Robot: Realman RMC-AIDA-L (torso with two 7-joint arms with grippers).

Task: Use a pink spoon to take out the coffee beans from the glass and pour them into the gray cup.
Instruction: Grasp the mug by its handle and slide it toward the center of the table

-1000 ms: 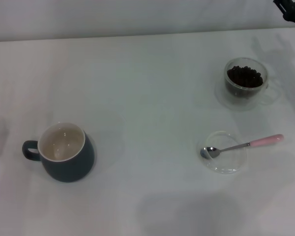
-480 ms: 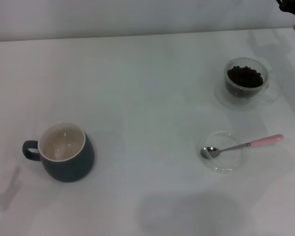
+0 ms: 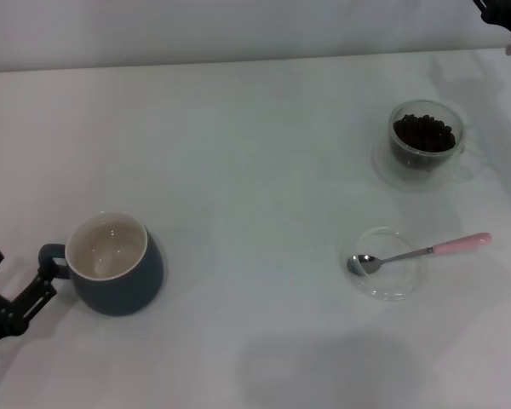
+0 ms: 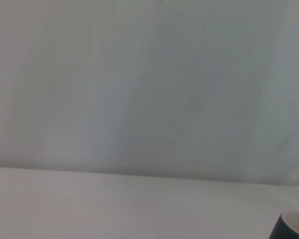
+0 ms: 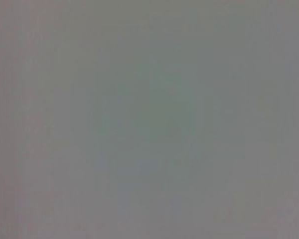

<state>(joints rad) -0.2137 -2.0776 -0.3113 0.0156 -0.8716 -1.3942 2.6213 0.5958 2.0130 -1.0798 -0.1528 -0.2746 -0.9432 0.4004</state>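
Left gripper point(image 3: 17, 281) beside gray cup point(image 3: 119, 273)

rounded blue-grey mug point(image 3: 117, 264): glossy glaze, cream inside
clear double-walled cup point(image 3: 426, 142): smooth glass
teaspoon point(image 3: 417, 252): shiny metal bowl, pink handle
white surface point(image 3: 255, 170): matt

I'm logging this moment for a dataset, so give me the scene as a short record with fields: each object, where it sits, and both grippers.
mug: dark blue-grey mug with cream inside, upright, looks empty, table's left
glass: clear double-walled glass cup, far right
beans: dark coffee beans, inside the glass
spoon: pink-handled metal spoon, bowl in the dish
dish: shallow clear glass dish, near right
left gripper, open, beside the mug's handle
right gripper, far right corner, holding nothing
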